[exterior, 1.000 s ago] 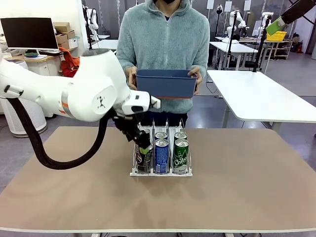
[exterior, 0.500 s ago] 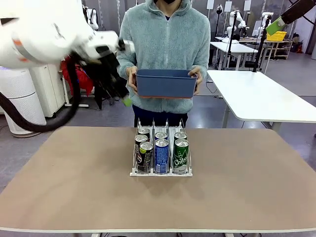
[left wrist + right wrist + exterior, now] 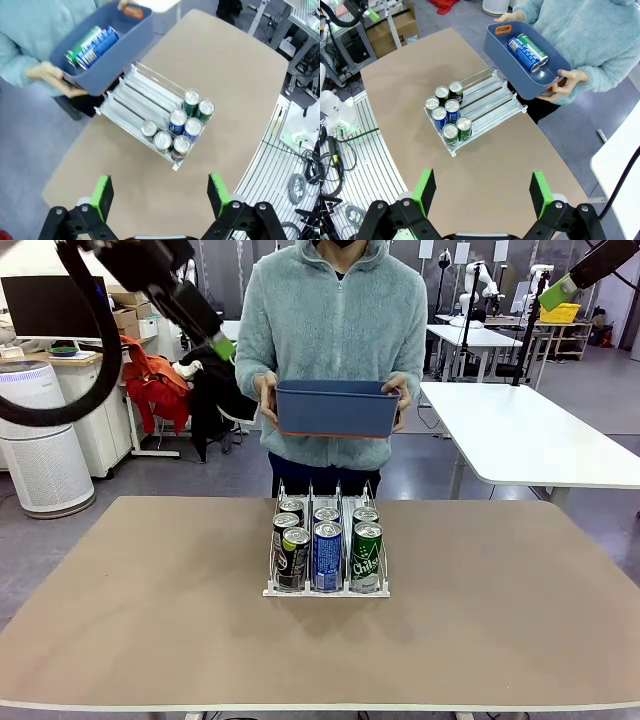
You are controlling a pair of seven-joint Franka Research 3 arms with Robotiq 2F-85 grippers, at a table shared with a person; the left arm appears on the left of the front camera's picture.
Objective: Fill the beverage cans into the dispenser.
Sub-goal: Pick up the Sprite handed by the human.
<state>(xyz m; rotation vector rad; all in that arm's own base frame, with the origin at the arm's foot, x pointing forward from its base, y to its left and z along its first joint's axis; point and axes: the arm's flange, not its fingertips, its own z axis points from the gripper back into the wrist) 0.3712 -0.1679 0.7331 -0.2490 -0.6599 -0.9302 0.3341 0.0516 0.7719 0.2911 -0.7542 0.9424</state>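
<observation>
The dispenser [image 3: 325, 587] stands at the table's middle with several beverage cans [image 3: 328, 552] upright at its near end: black-and-green in the left lane, blue in the middle, green on the right. My left gripper [image 3: 218, 340] hangs high at the upper left, open and empty; from its wrist [image 3: 160, 192] I look down on the dispenser [image 3: 131, 102] and its cans [image 3: 177, 127]. High at the upper right, my right gripper [image 3: 560, 290] is open and empty too [image 3: 482, 192], above the dispenser [image 3: 492, 100] and cans [image 3: 447, 112].
Across the table a person holds a dark blue bin [image 3: 336, 410] in both hands at chest height. In the bin [image 3: 547, 72] lie a blue can [image 3: 522, 52] and a green can [image 3: 536, 46]. Bare tabletop [image 3: 500, 620] surrounds the dispenser.
My left gripper has risen from the front black-and-green can in the left lane to high at the upper left. That can stays in the dispenser. The right arm has not moved.
</observation>
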